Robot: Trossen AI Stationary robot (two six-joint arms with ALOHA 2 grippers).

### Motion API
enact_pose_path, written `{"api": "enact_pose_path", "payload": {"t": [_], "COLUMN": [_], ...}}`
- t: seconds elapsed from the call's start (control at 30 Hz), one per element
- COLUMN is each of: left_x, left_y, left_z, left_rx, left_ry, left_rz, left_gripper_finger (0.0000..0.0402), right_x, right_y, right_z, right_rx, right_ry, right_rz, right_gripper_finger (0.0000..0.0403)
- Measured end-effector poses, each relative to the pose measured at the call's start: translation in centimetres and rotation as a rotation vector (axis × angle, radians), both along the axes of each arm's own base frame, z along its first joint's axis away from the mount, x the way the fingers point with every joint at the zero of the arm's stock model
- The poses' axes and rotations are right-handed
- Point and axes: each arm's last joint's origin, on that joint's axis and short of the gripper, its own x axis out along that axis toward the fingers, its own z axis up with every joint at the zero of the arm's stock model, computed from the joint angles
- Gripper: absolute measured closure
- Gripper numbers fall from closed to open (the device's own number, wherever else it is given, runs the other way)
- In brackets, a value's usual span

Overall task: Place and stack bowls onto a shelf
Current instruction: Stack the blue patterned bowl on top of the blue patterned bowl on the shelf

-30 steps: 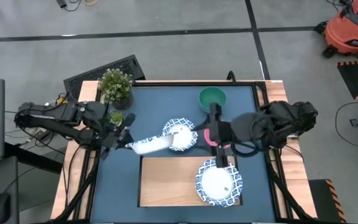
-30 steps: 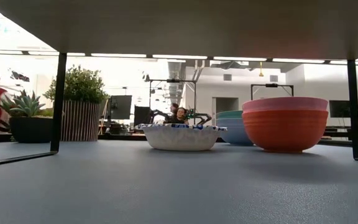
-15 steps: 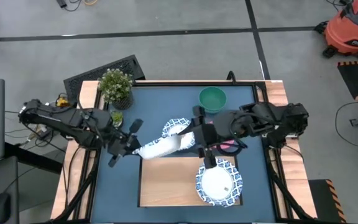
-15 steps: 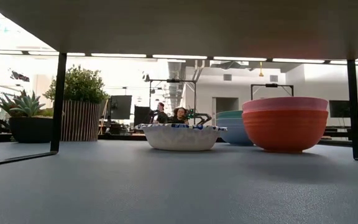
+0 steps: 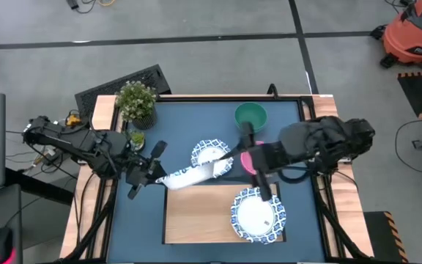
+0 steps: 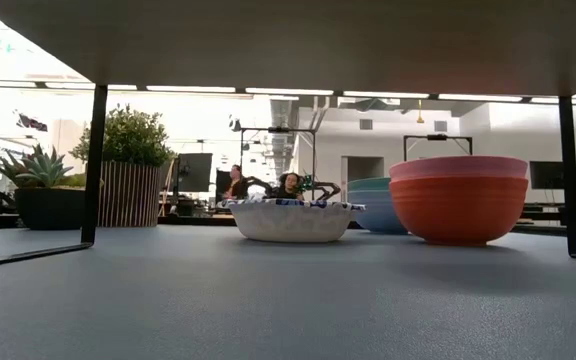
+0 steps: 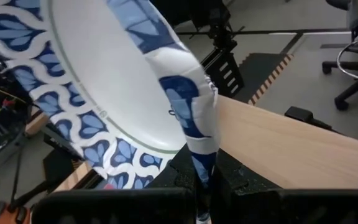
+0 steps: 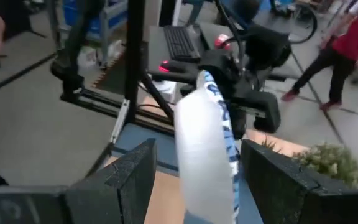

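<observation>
My left gripper (image 5: 152, 172) is shut on a white bowl with a blue patterned rim (image 5: 193, 174), held on edge above the shelf's far edge; it also shows in the left wrist view (image 7: 104, 81). My right gripper (image 8: 197, 165) is open at the bowl's other end (image 8: 207, 130), one finger on each side of it; I cannot tell if they touch. The light-wood shelf (image 5: 196, 216) carries a stack of patterned bowls (image 5: 257, 215) at its right end. Another patterned bowl (image 5: 211, 154), a green bowl (image 5: 250, 115) and a pink-red bowl (image 6: 458, 198) rest on the blue table. My left gripper pinches the bowl's wall at the rim (image 7: 204, 152), one finger inside the bowl and one outside. The fingers come level from the table's left. The bowl is lifted clear and stands on edge, reaching from the fingers toward the table's right.
A potted plant (image 5: 136, 101) and a small succulent (image 5: 136, 138) stand at the far left corner. The shelf's left and middle parts (image 5: 189, 220) are bare. In the low view the shelf board (image 6: 288, 40) spans overhead on thin black legs (image 6: 93, 165). A person shows beyond the table (image 8: 347, 43).
My left gripper has carried the patterned bowl a little toward the table's near right. My right gripper has gone left toward the held bowl, then drawn back slightly toward the right.
</observation>
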Motion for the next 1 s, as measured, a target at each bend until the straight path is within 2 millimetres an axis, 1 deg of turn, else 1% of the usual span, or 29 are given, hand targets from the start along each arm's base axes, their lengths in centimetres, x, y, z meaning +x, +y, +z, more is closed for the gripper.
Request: {"api": "enact_pose_path", "payload": {"t": [0.07, 0.2, 0.3, 0.5, 0.67, 0.73, 0.8, 0.9, 1.0], "left_x": [0.0, 0.0, 0.1, 0.1, 0.1, 0.1, 0.1, 0.1, 0.1], "left_y": [0.0, 0.0, 0.0, 0.0, -0.1, -0.1, -0.1, -0.1, -0.1], "left_z": [0.0, 0.1, 0.1, 0.5, 0.5, 0.5, 0.4, 0.5, 0.4], "left_rx": [0.003, 0.005, 0.004, -0.006, -0.007, -0.007, -0.007, -0.006, -0.002], "left_ry": [-0.003, -0.010, -0.020, -0.053, -0.051, -0.051, -0.049, -0.051, -0.051], "left_rz": [0.001, 0.001, 0.010, 0.012, 0.010, 0.009, 0.007, 0.008, 0.005], "left_gripper_finger": [0.0401, 0.0401, 0.0401, 0.0401, 0.0401, 0.0401, 0.0401, 0.0401, 0.0401], "right_x": [-0.2, 0.1, 1.0, 3.6, 3.7, 3.7, 3.7, 3.5, 3.5], "right_y": [-0.2, -0.8, -1.2, -2.0, -2.8, -2.8, -2.8, -2.8, -3.0], "right_z": [0.3, -0.1, -0.6, -2.7, -2.7, -2.7, -2.7, -2.5, -2.5], "right_rx": [-0.006, -0.029, -0.023, -0.030, -0.018, -0.015, -0.015, -0.016, -0.012], "right_ry": [-0.019, 0.003, 0.025, 0.116, 0.126, 0.127, 0.128, 0.123, 0.127], "right_rz": [-0.032, -0.089, -0.072, -0.052, -0.032, -0.023, -0.021, -0.011, 0.001], "right_gripper_finger": [0.0143, 0.0143, 0.0143, 0.0143, 0.0149, 0.0164, 0.0188, 0.0234, 0.0289]}}
